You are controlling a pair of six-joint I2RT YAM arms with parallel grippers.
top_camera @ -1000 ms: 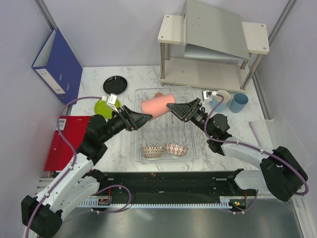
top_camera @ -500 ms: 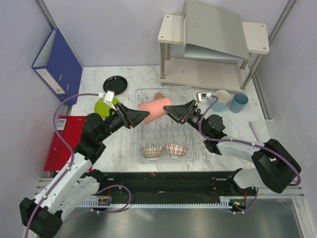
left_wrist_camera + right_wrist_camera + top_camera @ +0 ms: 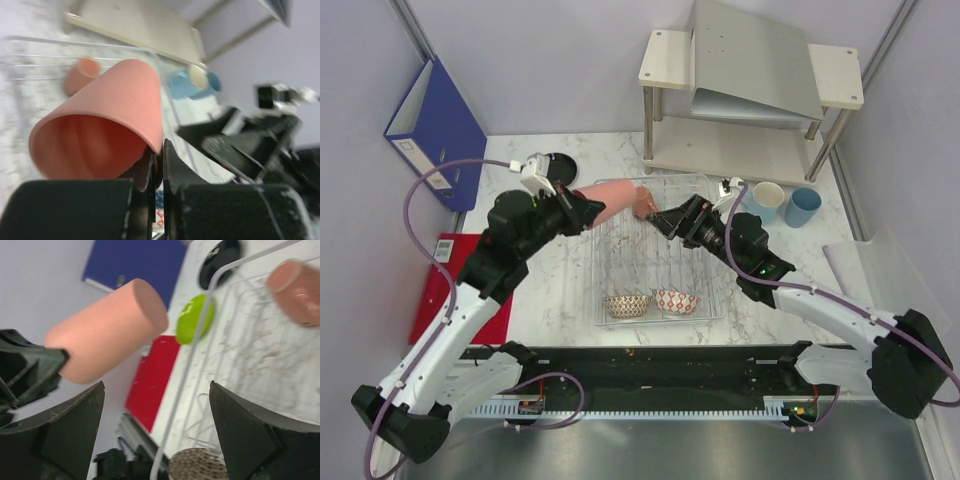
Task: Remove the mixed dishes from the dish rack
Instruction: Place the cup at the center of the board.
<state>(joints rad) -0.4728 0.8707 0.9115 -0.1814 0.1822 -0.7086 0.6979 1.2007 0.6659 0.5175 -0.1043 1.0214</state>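
Your left gripper (image 3: pixel 159 161) is pressed together on the rim of the salmon-pink cup (image 3: pixel 107 117). One finger sits inside the mouth and one outside, with the cup wall pinched between them. The cup lies on its side in the air, its mouth toward your left wrist and its closed base pointing at your right gripper (image 3: pixel 156 385). From above, it hangs across the left edge of the dish rack (image 3: pixel 650 265) near the far left corner, lifted off the wire grid.

Your right gripper has its fingers spread wide with nothing between them. It sits over the far half of the rack, close to the cup's base.

The salmon-pink mug (image 3: pixel 295 290) lies in the far part of the rack, and in the top view it sits right at the cup's base. Along the rack's near edge the brown-white bowl (image 3: pixel 627 304) and the red-white bowl (image 3: pixel 676 300) sit side by side, the brown one on the left.

On the bench (image 3: pixel 560 290), the two light-blue cups (image 3: pixel 803 206) stand upright next to each other off the rack's far right corner. The lime-green plate (image 3: pixel 196 320) lies just left of the rack, and the black plate (image 3: pixel 222 257) lies beyond it toward the far edge. A blue binder (image 3: pixel 435 130) stands at the far left corner and a red folder (image 3: pixel 445 290) lies flat along the left edge. The beige shelf (image 3: pixel 750 90) stands at the far edge, behind the rack.
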